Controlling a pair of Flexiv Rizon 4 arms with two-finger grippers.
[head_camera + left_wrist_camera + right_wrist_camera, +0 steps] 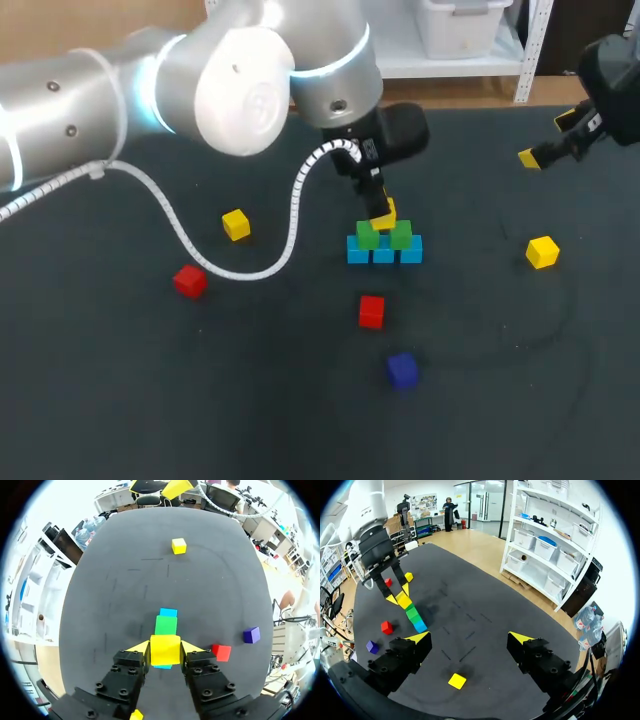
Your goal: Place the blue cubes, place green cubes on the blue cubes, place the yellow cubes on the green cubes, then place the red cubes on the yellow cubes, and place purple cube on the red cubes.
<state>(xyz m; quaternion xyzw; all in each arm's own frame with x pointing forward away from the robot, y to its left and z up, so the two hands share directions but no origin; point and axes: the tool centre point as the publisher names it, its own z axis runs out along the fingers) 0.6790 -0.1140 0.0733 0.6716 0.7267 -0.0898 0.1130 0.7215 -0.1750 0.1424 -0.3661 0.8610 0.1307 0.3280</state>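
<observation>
Left claw is clamped on a small yellow cube, one finger on each side. It holds the cube right over the seam between the two small green cubes. Can't tell from either angle whether it is seated on them or a hair above.

The greens sit on the row of three blue cubes mid dark tabletop.

Right claw is spread wide and empty, off at the far right, well apart from the stack. A loose yellow cube lies on the tabletop just under it.

Not yet stacked:
- another yellow cube
- two red cubes
- the purple cube

Risks as I read them:
- The yellow bridges two greens. If it's off the seam at release, it likely tips or slides off.
- The greens only rest on the blues, so any sideways nudge from the cube or the fingertips shoves them and spoils the base.
- The fingers flank the greens closely, so opening wide could clip one.
- The white coiled cable droops low near the left red cube and might drag it if the arm swings.
</observation>
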